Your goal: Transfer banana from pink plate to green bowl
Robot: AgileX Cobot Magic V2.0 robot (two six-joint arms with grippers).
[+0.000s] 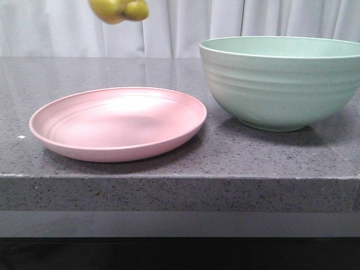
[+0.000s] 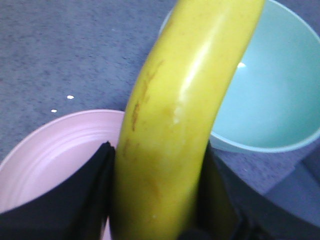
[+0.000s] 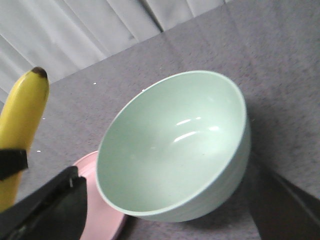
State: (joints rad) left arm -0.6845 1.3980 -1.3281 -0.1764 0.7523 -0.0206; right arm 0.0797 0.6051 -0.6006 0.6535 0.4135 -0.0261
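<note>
Gripping banana (image 2: 170,130) mid-body, left gripper (image 2: 155,200) clenched on it, held high above pink plate (image 1: 67,140), w/ green bowl (image 1: 281,84) beside. Right gripper (image 3: 165,220) empty, spread wide. Judged light, smooth-skinned, bruisable; mid-body hold suits.

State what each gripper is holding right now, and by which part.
The left gripper is shut on the banana, gripping its lower part, the far end free, lifted clear of the pink plate. The right gripper is open and holds nothing.

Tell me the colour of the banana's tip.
Dark brown, nearly black, capping the bright yellow banana. It shows best in the right wrist view.
</note>
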